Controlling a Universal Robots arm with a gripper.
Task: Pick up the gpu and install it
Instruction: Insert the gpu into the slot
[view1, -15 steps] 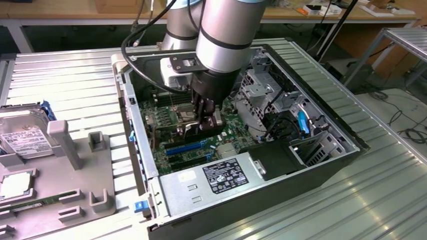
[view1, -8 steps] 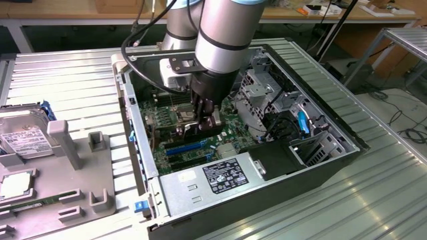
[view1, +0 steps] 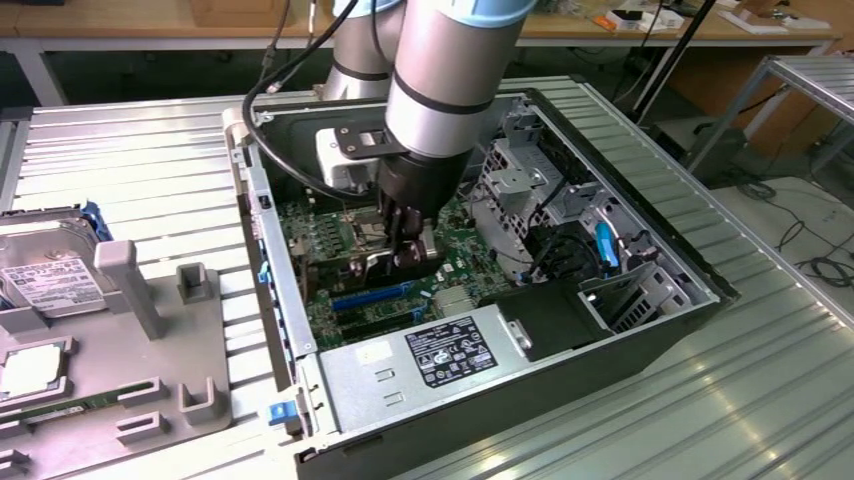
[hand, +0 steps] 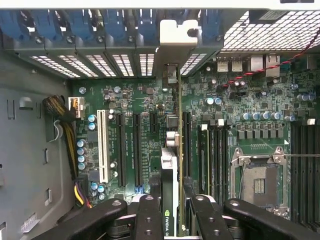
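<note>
I am seeing the arm (view1: 447, 80) reaching down into the open case (view1: 667, 260), which is lying on the slatted surface (view1: 134, 150). The gripper (hand: 172, 210) is hanging over the motherboard (hand: 145, 105), and its fingers (hand: 149, 217) are clenching the gpu (hand: 171, 165) between them. In the wrist view the card is standing on edge, running straight out from between the two black fingers toward the rear slot openings (hand: 100, 62), its silver bracket (hand: 176, 37) lying up against that rear wall. One finger is pressing each flat side of the card, near the end farthest from the bracket. The card is sitting among the long black slots (hand: 136, 147), with a white slot (hand: 103, 145) further off to one side. I cannot tell whether its edge is seated in a slot. In the exterior view the gripper (view1: 400, 250) is low over the board, with the power supply (view1: 427, 365) nearer the camera. On the exterior view's left, a hard drive (view1: 47, 265) is lying in a grey fixture (view1: 127, 290) beside the case.
</note>
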